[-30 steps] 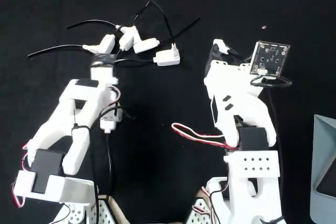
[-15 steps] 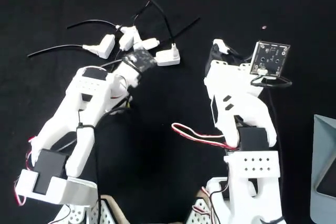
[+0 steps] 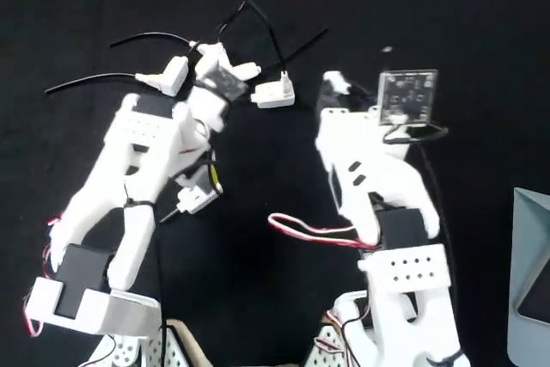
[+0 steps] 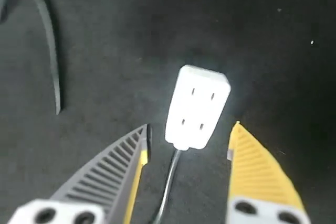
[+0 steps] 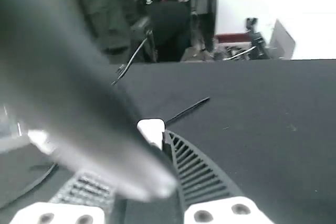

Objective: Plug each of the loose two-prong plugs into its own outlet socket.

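White socket block (image 4: 197, 106) lies on the bench (image 4: 105, 35) between the tips of the left end effector (image 4: 191, 126). It gapes wide, holding nothing.

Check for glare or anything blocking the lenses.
Left wrist view: the outlet glows bright white with a halo on the dark cloth, its slots readable. Right wrist view: a grey shape near the lens hides part of the scene; the wall behind is washed out.
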Available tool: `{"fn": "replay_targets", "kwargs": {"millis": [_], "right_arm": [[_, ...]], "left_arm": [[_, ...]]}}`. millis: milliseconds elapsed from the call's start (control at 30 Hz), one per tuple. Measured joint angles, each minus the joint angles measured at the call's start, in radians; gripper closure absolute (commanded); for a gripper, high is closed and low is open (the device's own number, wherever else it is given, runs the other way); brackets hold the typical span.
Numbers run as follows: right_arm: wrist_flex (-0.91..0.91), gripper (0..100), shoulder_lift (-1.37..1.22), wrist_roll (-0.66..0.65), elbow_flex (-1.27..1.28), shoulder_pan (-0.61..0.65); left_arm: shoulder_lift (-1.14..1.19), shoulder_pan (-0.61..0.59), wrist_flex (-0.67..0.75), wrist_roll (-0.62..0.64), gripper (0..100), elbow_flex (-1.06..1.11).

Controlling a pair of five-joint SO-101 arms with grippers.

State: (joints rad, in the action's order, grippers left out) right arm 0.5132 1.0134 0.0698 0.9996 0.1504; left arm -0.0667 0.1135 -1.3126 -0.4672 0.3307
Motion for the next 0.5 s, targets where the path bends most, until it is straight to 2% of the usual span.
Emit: {"fn": "replay_targets", "kwargs": {"millis": [133, 267, 500], "right_arm": [[0.021, 98.5, -0.077, -0.052, 0.002, 0.121], [0.021, 98.5, -0.201, -0.094, 0.002, 0.255], [-0.081, 98.5, -0.417, -0.1, 0.002, 0.402]], "left_arm": [[-0.066, -0.08, -0.083, 0.072, 82, -0.043], [-0.187, -0.196, -0.083, 0.138, 82, 0.015], [-0.54, -0.347, 0.094, 0.236, 81, 0.376]]}}
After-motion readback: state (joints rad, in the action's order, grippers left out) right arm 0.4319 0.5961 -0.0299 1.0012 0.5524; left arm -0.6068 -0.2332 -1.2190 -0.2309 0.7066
